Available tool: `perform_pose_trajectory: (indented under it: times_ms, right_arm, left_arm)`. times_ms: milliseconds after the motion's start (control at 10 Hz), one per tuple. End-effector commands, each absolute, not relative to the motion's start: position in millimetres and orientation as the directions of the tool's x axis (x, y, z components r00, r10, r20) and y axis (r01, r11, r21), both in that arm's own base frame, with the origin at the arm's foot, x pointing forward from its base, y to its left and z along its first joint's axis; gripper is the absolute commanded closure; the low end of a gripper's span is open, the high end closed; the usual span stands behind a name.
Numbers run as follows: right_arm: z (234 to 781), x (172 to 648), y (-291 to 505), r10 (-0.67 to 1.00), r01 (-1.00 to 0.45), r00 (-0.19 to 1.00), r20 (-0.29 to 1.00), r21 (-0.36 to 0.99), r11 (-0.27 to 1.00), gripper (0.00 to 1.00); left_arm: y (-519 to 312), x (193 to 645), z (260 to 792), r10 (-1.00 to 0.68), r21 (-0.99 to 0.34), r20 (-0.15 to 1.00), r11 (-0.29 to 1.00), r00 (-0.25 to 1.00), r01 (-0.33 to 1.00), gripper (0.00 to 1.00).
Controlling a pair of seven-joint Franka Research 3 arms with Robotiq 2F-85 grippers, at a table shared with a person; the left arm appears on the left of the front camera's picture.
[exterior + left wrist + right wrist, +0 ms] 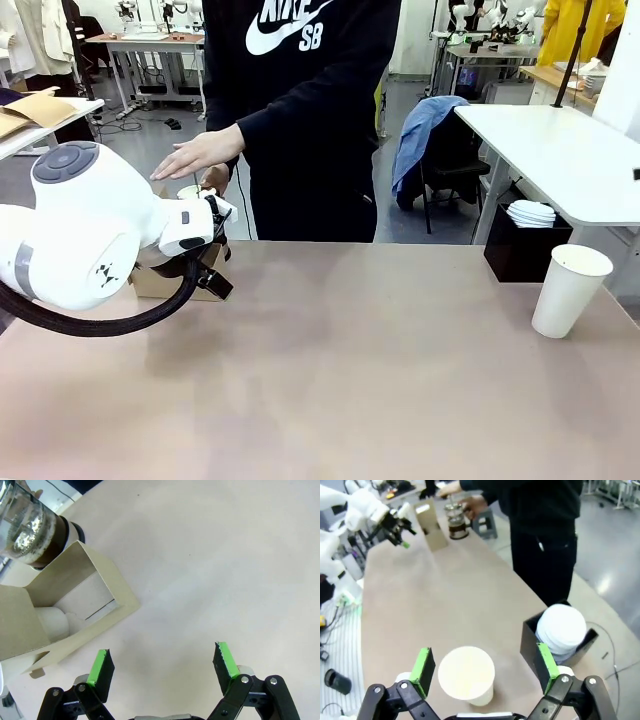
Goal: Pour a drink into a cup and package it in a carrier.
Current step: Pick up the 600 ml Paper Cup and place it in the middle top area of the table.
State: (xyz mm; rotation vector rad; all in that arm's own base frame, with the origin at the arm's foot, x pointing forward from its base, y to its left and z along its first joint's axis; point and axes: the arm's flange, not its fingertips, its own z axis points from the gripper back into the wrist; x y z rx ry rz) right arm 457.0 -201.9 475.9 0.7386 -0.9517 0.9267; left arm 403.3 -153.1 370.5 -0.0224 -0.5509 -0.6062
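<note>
The drink (63, 530) is a dark brown layer low in one clear glass carafe (24, 522), which stands just beside the carrier (75, 607), on the person's side of it. There is one carrier, brown cardboard, at the left end of the table (350, 380). Something white and rounded shows inside its opening; I can't tell what it is.

The person has both hands at the carafe. One hand (200, 153) is held flat above it and the other hand (213, 180) is lower, at its side, right behind the carrier.

The left gripper (162, 661) hangs close to the carrier on the robot's side. Its two green pads are spread wide with only bare tabletop between them, and it holds nothing.

One white paper cup (568, 292) stands upright and without a lid, well apart from the carrier at the opposite end of the table. The right gripper (484, 656) looks down on the cup, far from the carrier. Its jaws are also spread wide and the cup's open mouth shows between the two pads. Neither pad touches the cup as far as I can see, so it grips nothing.

One black box (532, 637) sits off the table's far right corner and holds a stack of white lids (562, 627). I can't count them.
</note>
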Motion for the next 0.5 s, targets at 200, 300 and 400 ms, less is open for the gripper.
perform_pose_trajectory:
  times_ms: [200,300,400]
  right_arm:
    - [507,462,-186,0.352,-0.901,0.283,0.892,0.122,0.415,0.00]
    - [507,462,-186,0.352,-0.901,0.283,0.892,0.122,0.415,0.00]
    - [492,463,-191,0.341,-0.905,0.264,0.902,0.110,0.410,0.00]
  left_arm:
    - [-152,403,370,-0.534,0.136,0.498,0.827,0.683,0.546,0.00]
    - [-152,403,370,-0.534,0.136,0.498,0.827,0.683,0.546,0.00]
    - [-152,403,370,-0.534,0.136,0.498,0.827,0.683,0.546,0.00]
